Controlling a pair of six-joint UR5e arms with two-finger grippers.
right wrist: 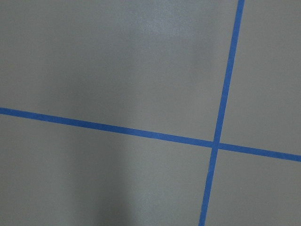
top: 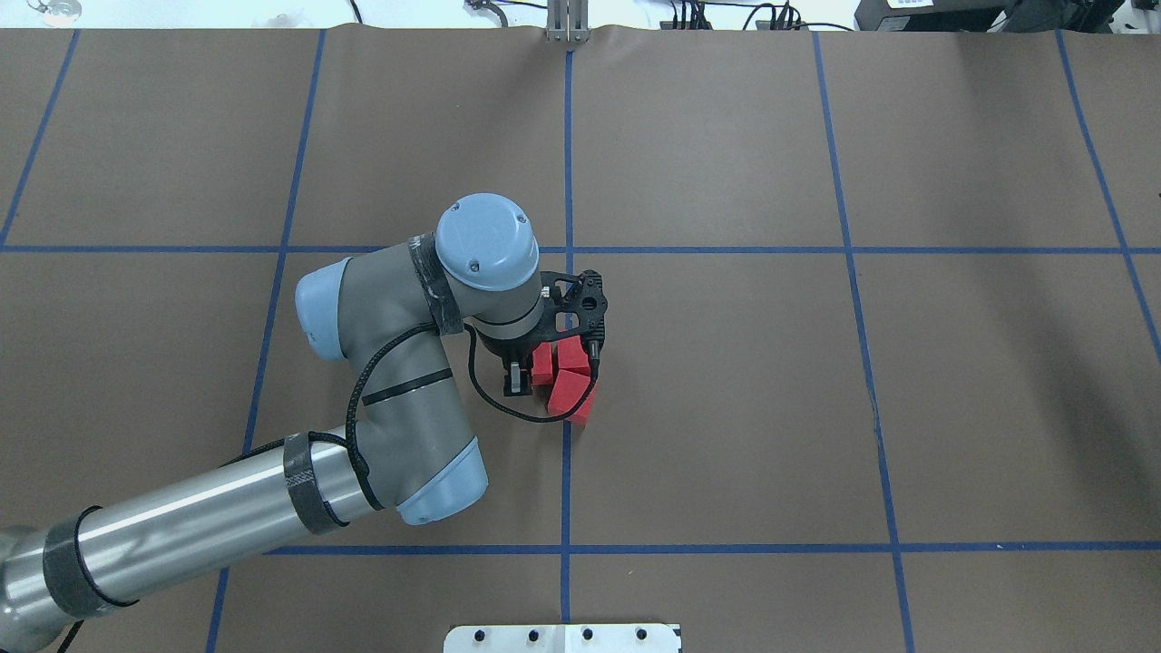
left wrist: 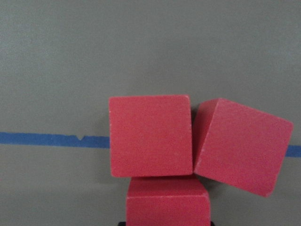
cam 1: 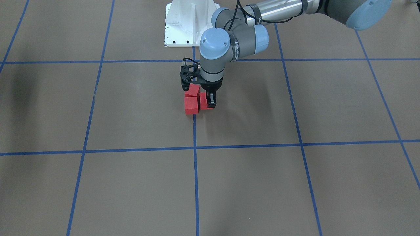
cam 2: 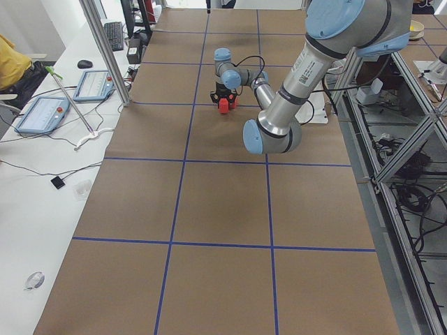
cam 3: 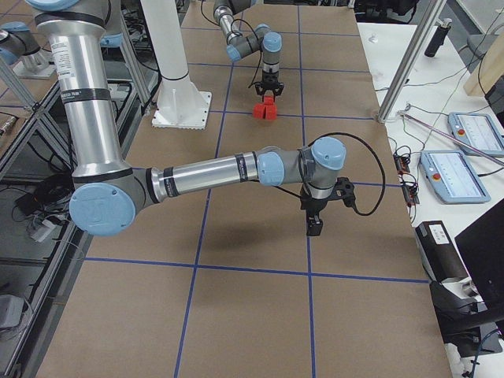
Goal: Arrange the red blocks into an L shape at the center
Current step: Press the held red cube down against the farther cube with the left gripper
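Observation:
Three red blocks sit bunched on the central blue tape line [top: 567, 181] at the table's middle. In the left wrist view, one block [left wrist: 150, 136] lies square on the tape. A second [left wrist: 240, 146] is turned at an angle against its right side. A third [left wrist: 167, 202] touches its near side. My left gripper [cam 1: 206, 100] [top: 535, 370] reaches straight down, shut on that third block [cam 1: 203, 97] [top: 542, 363]. The other two show beside it [cam 1: 192, 105] [cam 1: 192, 90]. My right gripper [cam 3: 313, 224] hangs over bare surface far from the blocks; I cannot tell whether it is open or shut.
The white robot base plate [cam 1: 183, 29] stands behind the blocks. Blue tape lines [right wrist: 216, 143] divide the brown surface into squares. Tablets and cables [cam 3: 465, 169] lie on the side bench.

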